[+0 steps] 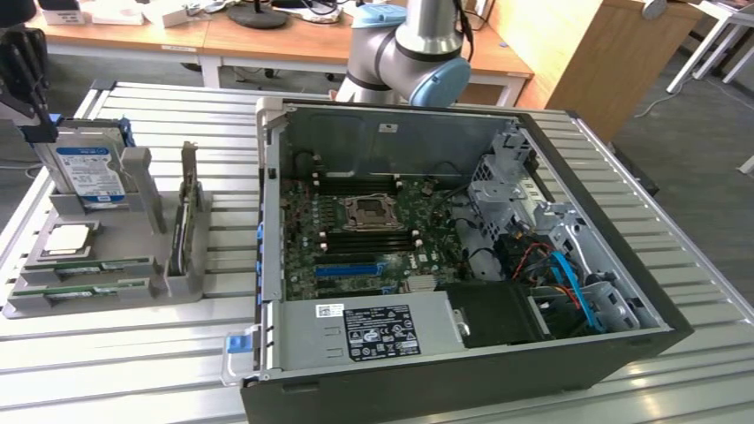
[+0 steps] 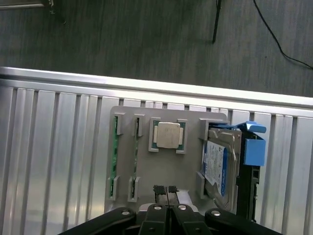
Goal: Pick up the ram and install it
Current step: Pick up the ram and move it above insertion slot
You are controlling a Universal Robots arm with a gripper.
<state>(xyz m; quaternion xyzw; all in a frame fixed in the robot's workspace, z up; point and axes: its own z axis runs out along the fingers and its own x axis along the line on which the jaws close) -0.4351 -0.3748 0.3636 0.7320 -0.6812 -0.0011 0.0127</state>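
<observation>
One gray holder [image 1: 183, 281] on the slatted surface [image 1: 118, 371] carries two ram sticks [image 1: 101, 265] [image 1: 88, 288], one square silver processor chip [image 1: 67, 240], one blue-labelled hard drive [image 1: 92, 172] and one upright expansion card [image 1: 185, 212]. One open computer case [image 1: 389, 393] stands on the same surface, with one motherboard [image 1: 353, 252] and one labelled power supply [image 1: 365, 331] inside. One robot arm [image 1: 412, 53] with one hand [image 2: 166, 190] is in the scene.

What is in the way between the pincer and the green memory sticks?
Nothing visible. The shut pincer hangs over the grey holder, and the memory sticks lie uncovered in their slots, off to the side of the silver chip.
</observation>
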